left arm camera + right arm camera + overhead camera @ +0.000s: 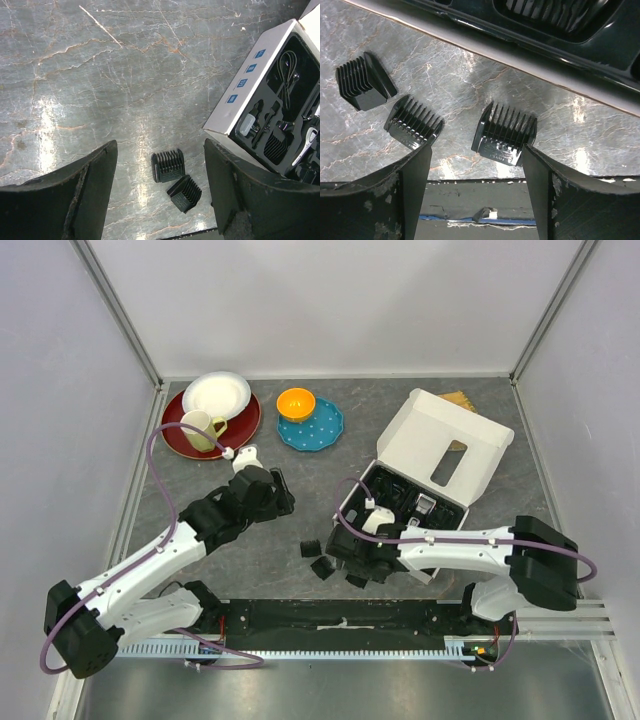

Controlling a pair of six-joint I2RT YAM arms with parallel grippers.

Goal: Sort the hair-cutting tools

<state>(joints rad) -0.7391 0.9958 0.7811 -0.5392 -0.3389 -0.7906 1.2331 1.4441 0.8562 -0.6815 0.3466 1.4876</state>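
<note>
Three black comb attachments lie on the grey table near the front edge, left of the white box [440,445]: one [365,80] at the far left, one [413,122] by my right gripper's left finger, and one [505,135] just inside its right finger's tip. My right gripper [477,150] is open and low over the table with nothing held between its fingers. In the left wrist view two of the combs [168,165] [184,192] lie below and between the fingers of my left gripper [160,145]. It is open, empty and held higher up. A thin black cord [287,70] lies in the box's tray.
The open white box holds a black moulded tray [280,115] with more parts in it. At the back left are a red plate [240,430], a white bowl [217,395] and a mug [200,430]. A blue plate [318,430] with an orange bowl [296,403] stands at the back middle.
</note>
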